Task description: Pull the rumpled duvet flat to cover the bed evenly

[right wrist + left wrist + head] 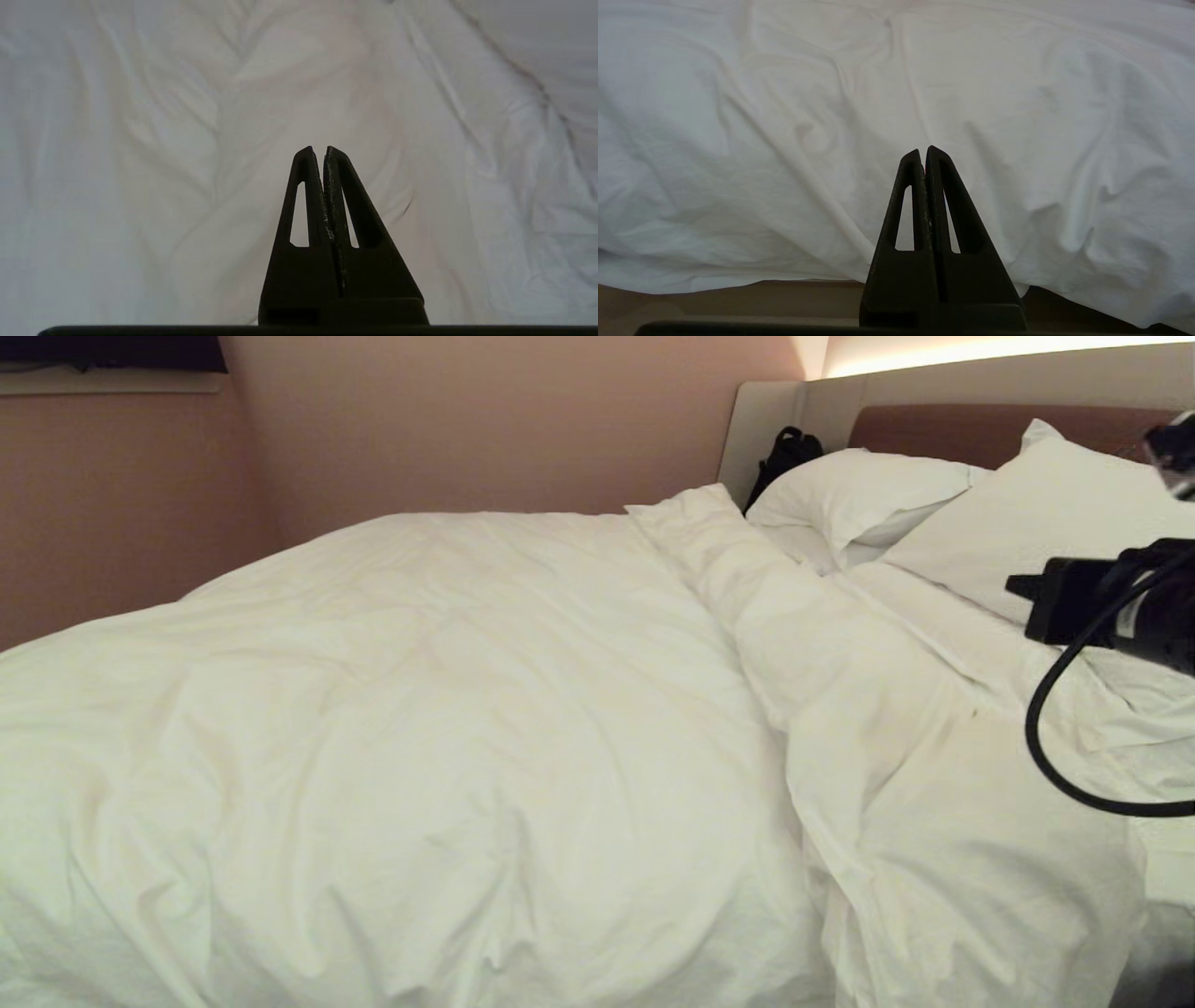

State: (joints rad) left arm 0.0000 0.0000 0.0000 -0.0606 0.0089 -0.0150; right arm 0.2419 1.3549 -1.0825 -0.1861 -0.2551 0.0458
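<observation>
The white duvet (448,709) lies puffy and creased over most of the bed (934,425), with a thick folded ridge (822,644) running from the pillows toward the front right. My right arm (1111,607) reaches in from the right edge, above the bedding beside that ridge. In the right wrist view my right gripper (317,150) is shut with nothing in it, pointing at creased white fabric (187,140). My left gripper (922,151) is shut and empty, level with the duvet's hanging edge (784,116) at the bed's side.
Two white pillows (859,495) (1055,513) lean on the brown headboard. A black bag (789,453) sits in the corner behind them. A black cable (1046,728) loops down from my right arm. The brown bed base (738,303) shows below the duvet's edge. A pink wall (467,420) runs behind.
</observation>
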